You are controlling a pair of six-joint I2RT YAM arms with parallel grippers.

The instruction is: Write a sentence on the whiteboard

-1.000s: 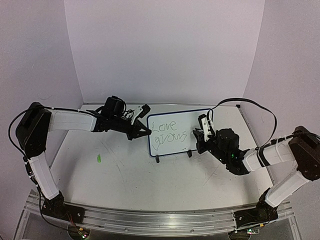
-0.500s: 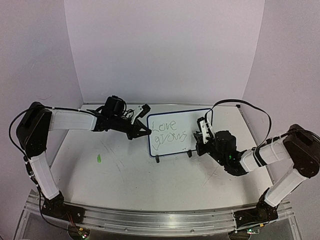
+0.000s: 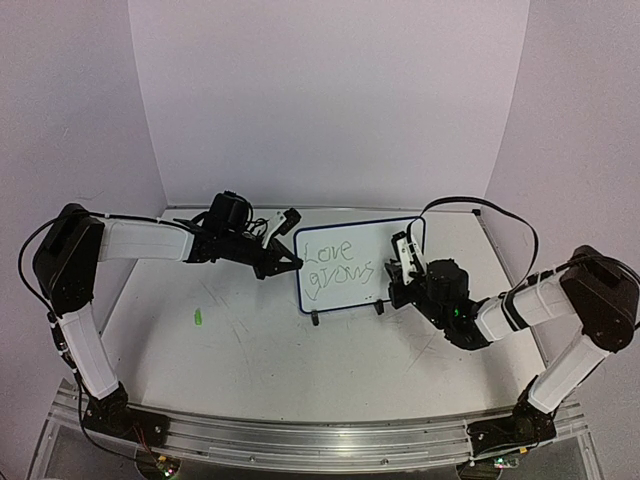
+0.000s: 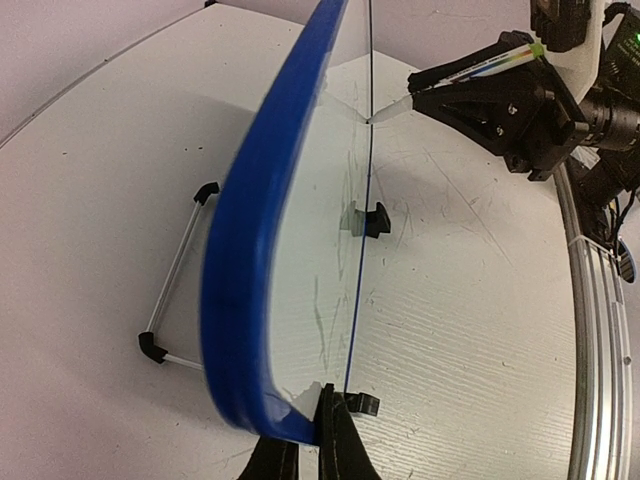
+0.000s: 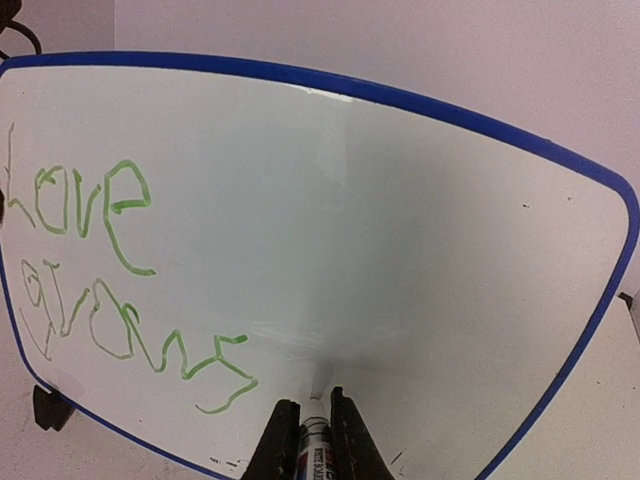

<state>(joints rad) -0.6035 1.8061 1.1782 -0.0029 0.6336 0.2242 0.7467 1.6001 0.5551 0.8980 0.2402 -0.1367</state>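
right arm point(image 3: 520, 305) reaches in, marker point(image 5: 314, 442) on whiteboard point(image 3: 382, 240); left jaws clamp its edge

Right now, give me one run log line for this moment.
left pincer: shut on board edge | right pincer: shut on marker, tip at board | writing: green "Love grows", two lines

You see the whiteboard point(image 5: 400, 200) head-on — blue rim, the green sentence point(image 5: 110, 270) at its left, "Love" above "grows". At the bottom your right gripper point(image 5: 311, 410) pinches a marker point(image 5: 315, 450), tip toward the board's lower middle — just right of the last letter.
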